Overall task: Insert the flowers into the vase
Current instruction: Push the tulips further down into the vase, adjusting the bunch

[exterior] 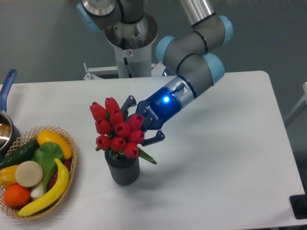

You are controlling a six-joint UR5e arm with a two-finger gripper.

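Even, diffuse overhead light; scene bright, no harsh glare. White table (230, 158) near overexposed, little surface texture visible. Soft shadow right of vase (123, 168), another faint one under arm (192, 62) on tabletop. Blue status LED on gripper (144, 125) wrist blooms slightly. Mild highlights on glossy fruit in basket (72, 158). Flowers (117, 132) saturated red, petal detail partly lost. Overall soft focus, low resolution, compression noise on grey backdrop. No evident edge distortion.
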